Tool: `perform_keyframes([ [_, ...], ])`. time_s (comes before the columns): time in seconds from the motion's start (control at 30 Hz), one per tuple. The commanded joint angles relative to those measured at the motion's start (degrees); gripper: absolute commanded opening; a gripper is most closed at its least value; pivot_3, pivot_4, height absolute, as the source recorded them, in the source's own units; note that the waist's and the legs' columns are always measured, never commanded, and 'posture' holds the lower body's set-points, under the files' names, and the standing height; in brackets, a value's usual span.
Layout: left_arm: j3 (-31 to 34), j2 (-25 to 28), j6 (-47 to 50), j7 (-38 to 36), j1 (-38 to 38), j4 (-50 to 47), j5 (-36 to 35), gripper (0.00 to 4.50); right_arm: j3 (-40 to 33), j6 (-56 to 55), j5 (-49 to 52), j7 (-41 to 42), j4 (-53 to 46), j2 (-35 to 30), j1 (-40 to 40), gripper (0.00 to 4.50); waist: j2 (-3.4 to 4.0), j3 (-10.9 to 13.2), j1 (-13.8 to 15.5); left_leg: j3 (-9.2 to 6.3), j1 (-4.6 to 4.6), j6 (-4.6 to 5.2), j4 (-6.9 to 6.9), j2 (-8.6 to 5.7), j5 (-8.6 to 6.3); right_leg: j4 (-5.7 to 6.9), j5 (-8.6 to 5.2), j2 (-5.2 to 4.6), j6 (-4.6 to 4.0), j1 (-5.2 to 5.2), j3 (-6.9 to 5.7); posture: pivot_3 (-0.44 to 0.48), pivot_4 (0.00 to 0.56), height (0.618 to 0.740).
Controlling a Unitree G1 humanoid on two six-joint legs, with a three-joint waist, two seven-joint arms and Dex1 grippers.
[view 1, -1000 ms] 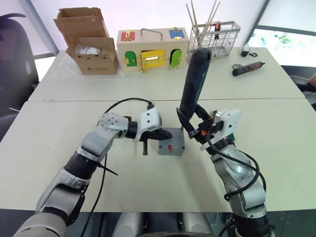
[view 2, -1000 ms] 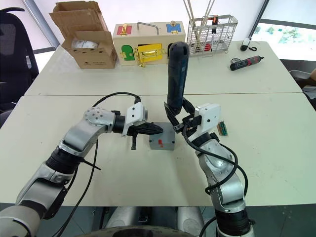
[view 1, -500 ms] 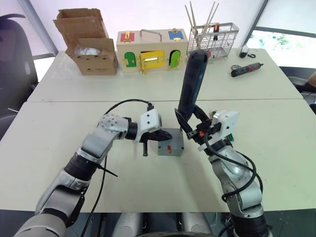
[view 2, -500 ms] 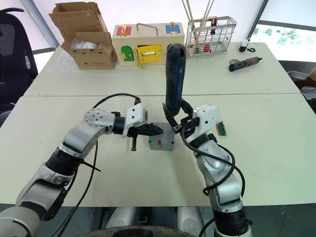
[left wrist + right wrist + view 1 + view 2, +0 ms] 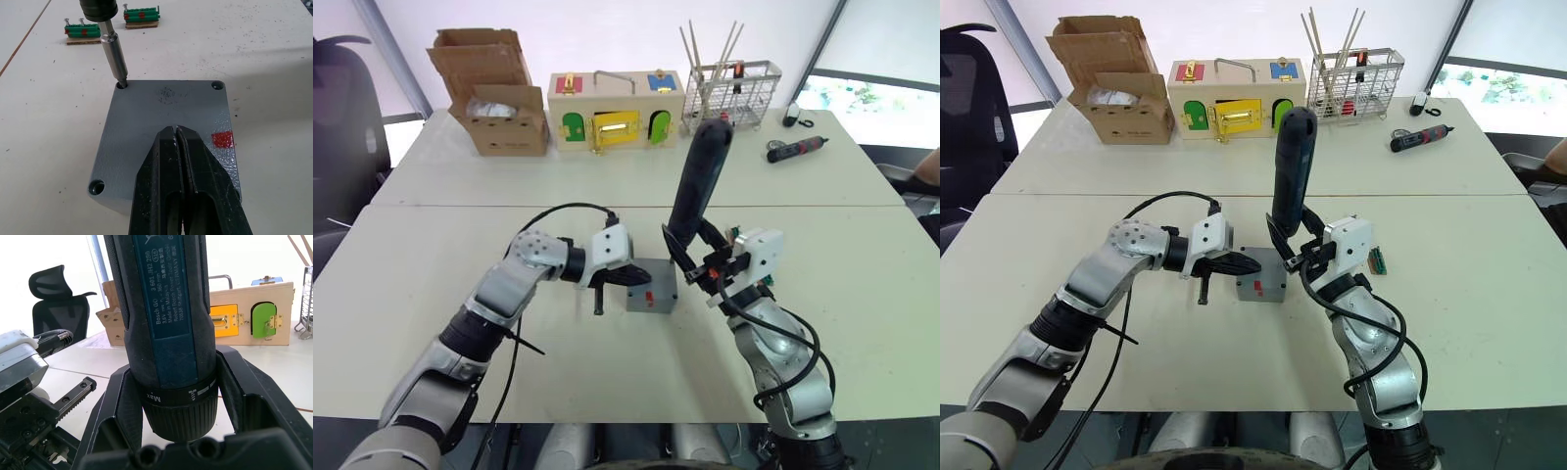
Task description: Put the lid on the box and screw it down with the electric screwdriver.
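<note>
The lid (image 5: 161, 127) covers the box, so the inside is hidden. The electric screwdriver (image 5: 100, 10) is cut off at the picture's edge.

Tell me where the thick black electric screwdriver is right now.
The thick black electric screwdriver stands nearly upright at the table's middle, clamped in the right gripper; its metal bit sits in a corner hole of the grey plastic lid, beside the shut left gripper.

Left pincer (image 5: 177, 147) closed, fingers pressed together; right pincer (image 5: 171, 396) clamped, wrist upright.
</note>
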Motion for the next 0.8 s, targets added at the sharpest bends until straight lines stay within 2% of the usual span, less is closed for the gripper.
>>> perform_keyframes([
  [0.03, -1.3, 0.7, 0.9, -0.5, 1.1, -0.2, 1.3, 0.00, 2.2, 5.1, -0.2, 0.7, 5.4, -0.8, 3.0, 1.83, -0.02, 0.0, 0.0, 0.00, 0.16, 0.03, -0.06, 0.00, -0.03, -0.05, -0.07, -0.02, -0.02, 0.09, 0.00, 0.000, 0.150, 0.694],
  [0.8, -1.2, 0.2, 1.2, 0.2, 1.3, -0.7, 1.2, 0.00, 3.1, 7.0, -0.5, 1.4, 6.9, -2.1, 4.0, 1.83, -0.19, -0.1, 0.1, -0.05, 0.16, 0.00, -0.08, 0.09, -0.12, -0.14, -0.20, -0.07, -0.19, 0.04, 0.00, 0.000, 0.150, 0.694],
])
